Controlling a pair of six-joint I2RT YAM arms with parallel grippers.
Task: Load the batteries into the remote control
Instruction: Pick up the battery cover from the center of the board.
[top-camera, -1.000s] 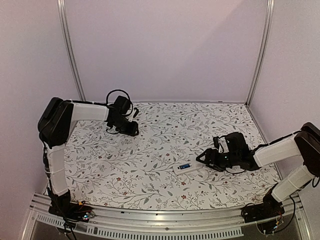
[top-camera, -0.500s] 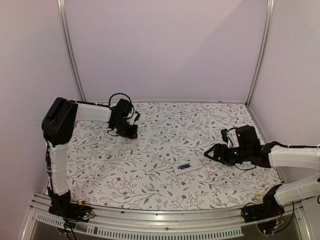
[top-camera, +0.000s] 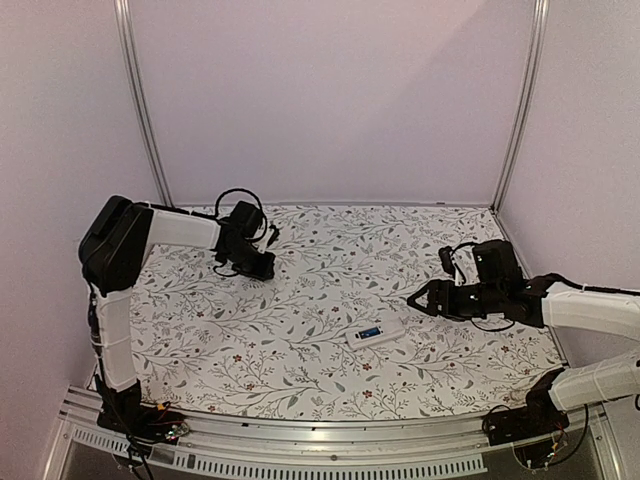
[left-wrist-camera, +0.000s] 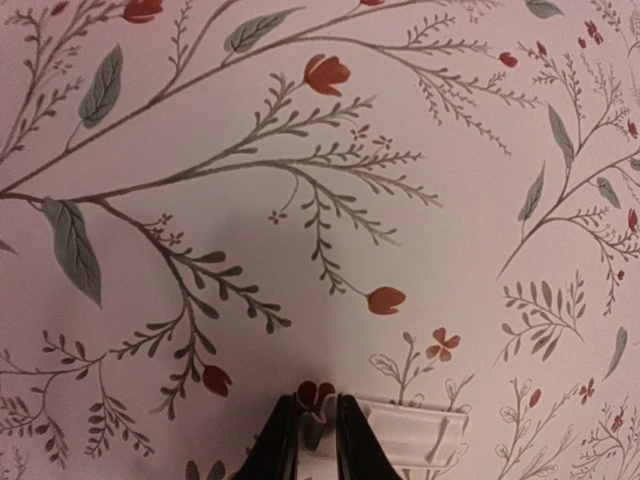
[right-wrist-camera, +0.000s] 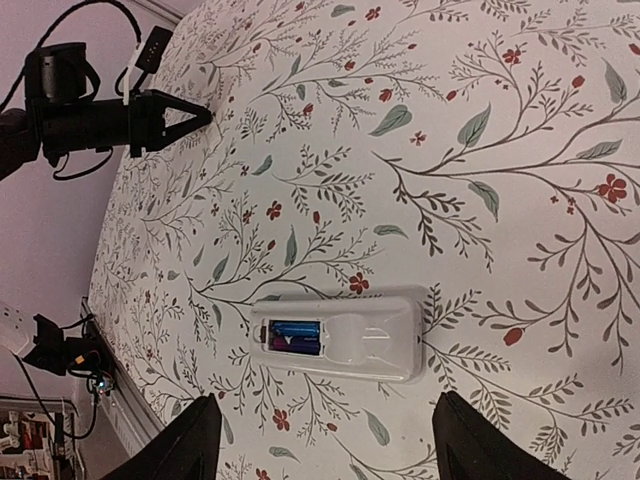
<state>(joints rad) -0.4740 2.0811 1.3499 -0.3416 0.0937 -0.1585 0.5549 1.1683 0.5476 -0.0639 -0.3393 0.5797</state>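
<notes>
Where the left claw (left-wrist-camera: 315, 440) fills the bottom of its own wrist view, its two black fingers are drawn nearly together. They pinch the end of a small flat white plastic piece (left-wrist-camera: 410, 430), which lies on the white cloth printed with grey leaves and red flowers (left-wrist-camera: 300, 200). Around that grip the cloth is bare. From above, this claw sits in the far left part of the table, near the plain pale back wall (top-camera: 330, 100) and one silver metal upright (top-camera: 140, 100). A broad stretch of open cloth lies between it and the middle.

The right claw (right-wrist-camera: 325, 398) hangs with its black fingers spread wide and nothing between them. Ahead of it, apart from both fingertips, lies the slim white plastic remote control (right-wrist-camera: 335, 338), bay side up. A bright blue cylindrical battery (right-wrist-camera: 295, 328) is seated in the recess, with a dark battery (right-wrist-camera: 293, 345) just beside it. The remote rests right of centre toward the near side, well clear of every table edge, with free cloth all round it.

Compared with a second earlier, the right claw has drawn back from the remote's end toward the right wall, and now hangs higher above the table. The remote lies where it did. The left claw has barely shifted.
</notes>
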